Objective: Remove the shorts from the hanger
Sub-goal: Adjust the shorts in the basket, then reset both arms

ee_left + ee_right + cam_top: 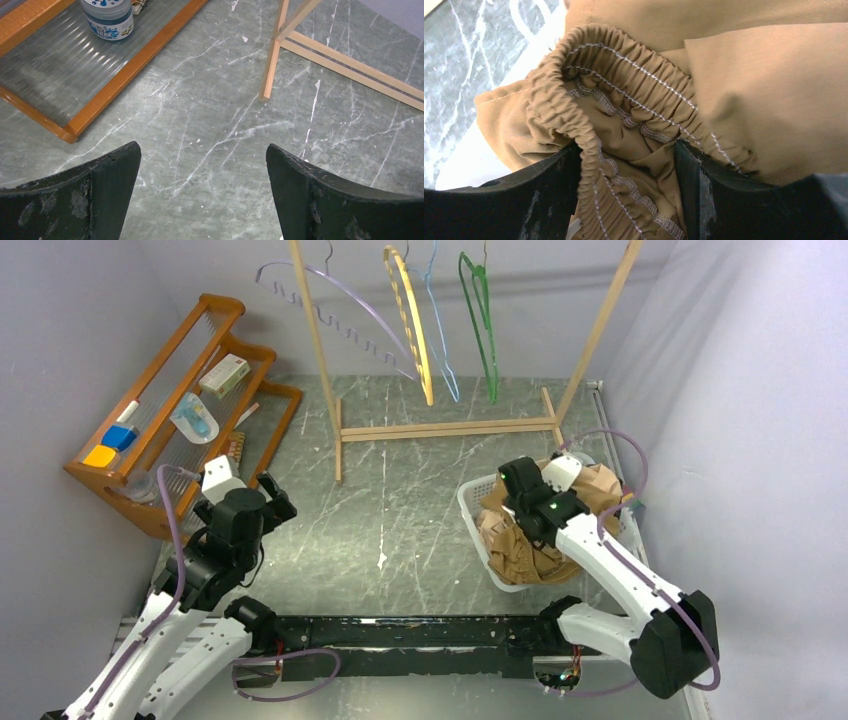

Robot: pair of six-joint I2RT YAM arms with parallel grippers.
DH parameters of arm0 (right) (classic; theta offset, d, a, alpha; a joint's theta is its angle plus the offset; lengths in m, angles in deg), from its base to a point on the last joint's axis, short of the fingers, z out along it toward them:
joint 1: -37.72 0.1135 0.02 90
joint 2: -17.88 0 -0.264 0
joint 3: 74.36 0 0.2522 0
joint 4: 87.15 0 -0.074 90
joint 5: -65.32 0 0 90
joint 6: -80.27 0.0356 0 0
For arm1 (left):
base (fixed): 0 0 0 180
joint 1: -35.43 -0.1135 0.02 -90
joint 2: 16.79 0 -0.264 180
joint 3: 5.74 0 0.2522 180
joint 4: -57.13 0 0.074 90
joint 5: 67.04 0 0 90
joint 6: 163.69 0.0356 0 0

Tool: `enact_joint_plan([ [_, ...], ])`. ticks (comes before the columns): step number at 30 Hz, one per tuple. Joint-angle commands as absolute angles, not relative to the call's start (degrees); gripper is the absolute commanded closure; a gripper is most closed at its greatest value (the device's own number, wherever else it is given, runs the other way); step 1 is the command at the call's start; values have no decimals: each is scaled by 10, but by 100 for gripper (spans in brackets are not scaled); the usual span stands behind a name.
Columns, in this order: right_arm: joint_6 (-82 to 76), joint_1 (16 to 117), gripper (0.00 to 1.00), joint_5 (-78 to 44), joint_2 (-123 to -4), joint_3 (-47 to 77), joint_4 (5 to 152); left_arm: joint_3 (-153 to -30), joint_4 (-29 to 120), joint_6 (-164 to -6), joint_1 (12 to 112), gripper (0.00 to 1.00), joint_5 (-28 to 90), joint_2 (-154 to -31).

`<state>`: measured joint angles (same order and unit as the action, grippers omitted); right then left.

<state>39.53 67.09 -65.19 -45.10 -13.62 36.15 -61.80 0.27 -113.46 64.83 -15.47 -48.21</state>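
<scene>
Right claw (624,150) is down in the white basket (468,505) at the right side of the table (400,510), and this is the arm you are working with. Its two dark fingers stand partly apart, with tan shorts (744,95) bunched in the gap between them. The gathered elastic waistband (624,65) is the part that matters. It arcs across the top of the wrist view, then folds down along the inner face of the left finger and runs out of the bottom of the picture. So the band's long axis, where it passes through the claw, runs roughly along the fingers and not across them. Cloth touches both fingers, but you cannot tell from these views whether it is pinched or only lying loose in the gap.

Left claw (202,150) is spread wide and holds nothing. It hangs over bare table beside the orange shelf (150,410), well apart from the basket, so the right arm is by far the nearer one.

Four hangers (480,320) hang on the wooden rack (450,428) at the back, and all look bare. The shorts sit heaped in the basket, which suggests the task is far from done and your next move is likely to get a grip on them.
</scene>
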Motion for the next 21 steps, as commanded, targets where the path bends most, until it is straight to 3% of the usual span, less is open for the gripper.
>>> enact_joint_plan([
  [1, 469, 615, 31, -561, -452, -243, 470, -634, 5, -1130, 644, 1, -152, -486],
  [5, 491, 582, 30, -546, -496, -274, 478, -634, 3, -1131, 645, 1, -153, -485],
  [14, 386, 585, 13, -618, -354, -111, 364, -630, 13, -1130, 644, 1, -145, -474],
  [21, 305, 585, 8, -540, -321, -70, 377, -629, 17, -1129, 644, 1, -136, -473],
])
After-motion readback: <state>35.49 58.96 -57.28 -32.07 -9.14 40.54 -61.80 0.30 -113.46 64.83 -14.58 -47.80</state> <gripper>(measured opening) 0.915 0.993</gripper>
